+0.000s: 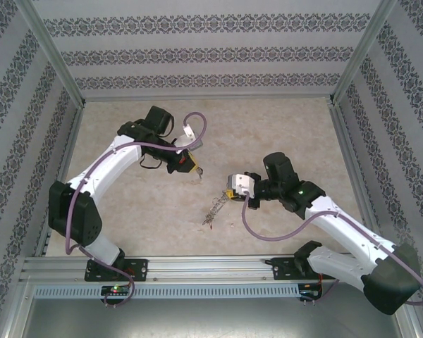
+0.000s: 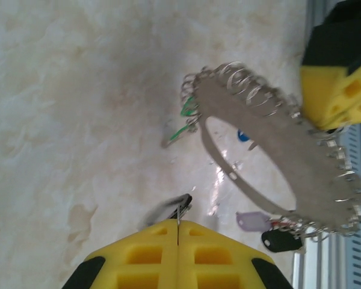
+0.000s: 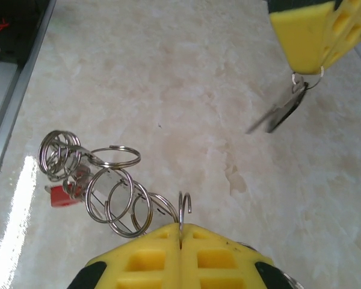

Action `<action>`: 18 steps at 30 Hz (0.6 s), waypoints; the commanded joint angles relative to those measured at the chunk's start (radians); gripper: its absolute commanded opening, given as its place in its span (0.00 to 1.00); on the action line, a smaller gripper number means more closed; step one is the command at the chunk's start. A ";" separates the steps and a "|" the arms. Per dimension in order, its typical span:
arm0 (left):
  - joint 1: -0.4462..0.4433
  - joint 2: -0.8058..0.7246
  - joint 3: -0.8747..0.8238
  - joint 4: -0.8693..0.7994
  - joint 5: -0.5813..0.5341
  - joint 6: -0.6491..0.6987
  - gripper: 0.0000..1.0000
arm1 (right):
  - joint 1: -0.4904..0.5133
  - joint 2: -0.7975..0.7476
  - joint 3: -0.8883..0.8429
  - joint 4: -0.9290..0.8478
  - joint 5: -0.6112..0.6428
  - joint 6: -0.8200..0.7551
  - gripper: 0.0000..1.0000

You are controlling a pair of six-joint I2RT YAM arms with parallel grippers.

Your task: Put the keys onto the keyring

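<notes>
- Both arm bases are seen bolted to the rail [image 1: 197,266] at the near edge of the table [image 1: 268,134]
- The right arm is folded, with its elbow low at the near right corner and its forearm stretched up and to the left toward the table's middle
- The right gripper [image 3: 182,229] is seen fully closed, its yellow fingertips pinched on a thin wire loop of the keyring [image 2: 271,129]
- The keyring is hung from that grip toward the near edge and is strung with many small split rings, a green tag [image 2: 183,117], a blue tag [image 2: 243,136] and a red tag [image 3: 60,195]; whether its low end touches the table cannot be told
- Just beyond, apart from the keyring, the left gripper [image 2: 178,225] is closed tight on a small split ring with two keys, which are slanted down from the fingertips
- The left arm is bent at an elbow at the near left, its forearm is raised toward the far left, and its wrist is turned back toward the middle
</notes>
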 commanded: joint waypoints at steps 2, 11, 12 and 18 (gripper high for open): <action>-0.045 -0.037 0.020 -0.060 0.058 0.031 0.00 | 0.041 -0.053 -0.028 0.118 0.060 -0.122 0.00; -0.102 -0.041 0.017 -0.071 0.070 0.032 0.00 | 0.066 -0.074 -0.022 0.113 0.124 -0.277 0.00; -0.110 -0.037 0.018 -0.069 0.074 0.032 0.00 | 0.066 -0.073 -0.019 0.108 0.123 -0.287 0.00; -0.139 -0.026 0.012 -0.024 0.089 -0.015 0.00 | 0.045 -0.029 0.048 0.047 0.054 -0.261 0.00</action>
